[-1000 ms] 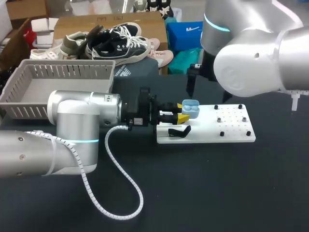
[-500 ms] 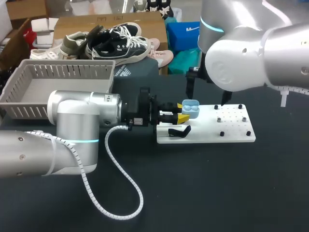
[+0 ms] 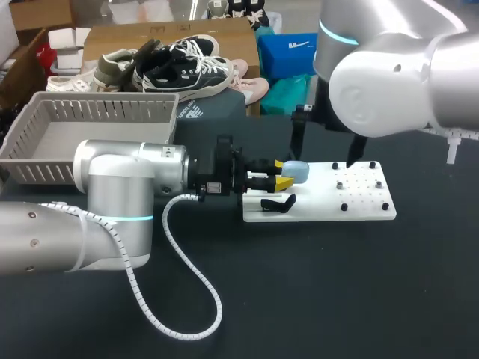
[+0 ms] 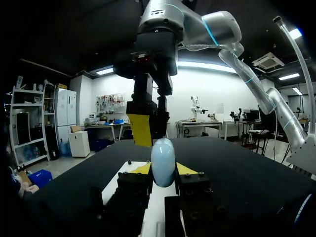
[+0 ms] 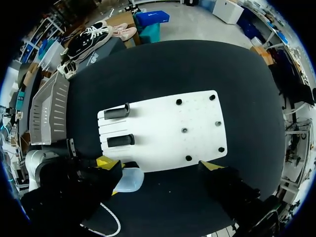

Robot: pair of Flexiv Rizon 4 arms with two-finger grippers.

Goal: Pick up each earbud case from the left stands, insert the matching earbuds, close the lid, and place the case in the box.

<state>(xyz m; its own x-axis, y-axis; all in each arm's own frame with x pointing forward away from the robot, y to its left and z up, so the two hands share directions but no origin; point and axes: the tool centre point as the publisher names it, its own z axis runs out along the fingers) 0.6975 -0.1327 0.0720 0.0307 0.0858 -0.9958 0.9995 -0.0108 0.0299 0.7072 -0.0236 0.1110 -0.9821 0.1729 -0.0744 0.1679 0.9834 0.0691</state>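
A light blue earbud case (image 3: pixel 296 172) with its lid down sits between the yellow tips of my left gripper (image 3: pixel 283 179), which is shut on it just above the left end of the white board (image 3: pixel 352 200). In the left wrist view the case (image 4: pixel 163 160) stands upright between the left gripper's (image 4: pixel 163 171) fingers. My right gripper (image 3: pixel 323 153) hangs open above the board, just behind the case, with nothing in it. From the right wrist the case (image 5: pixel 129 178) lies beside one finger of the right gripper (image 5: pixel 158 165). Two black stands (image 5: pixel 117 112) on the board are bare.
A grey slatted basket (image 3: pixel 45 146) stands at the back left of the table. The white board carries several small black pegs (image 3: pixel 344 206). A white coiled cable (image 3: pixel 179 292) from my left arm lies on the black tabletop in front.
The case's lid, open with earbuds showing before, is now down. My right gripper is almost where it was before. The left arm has kept still.
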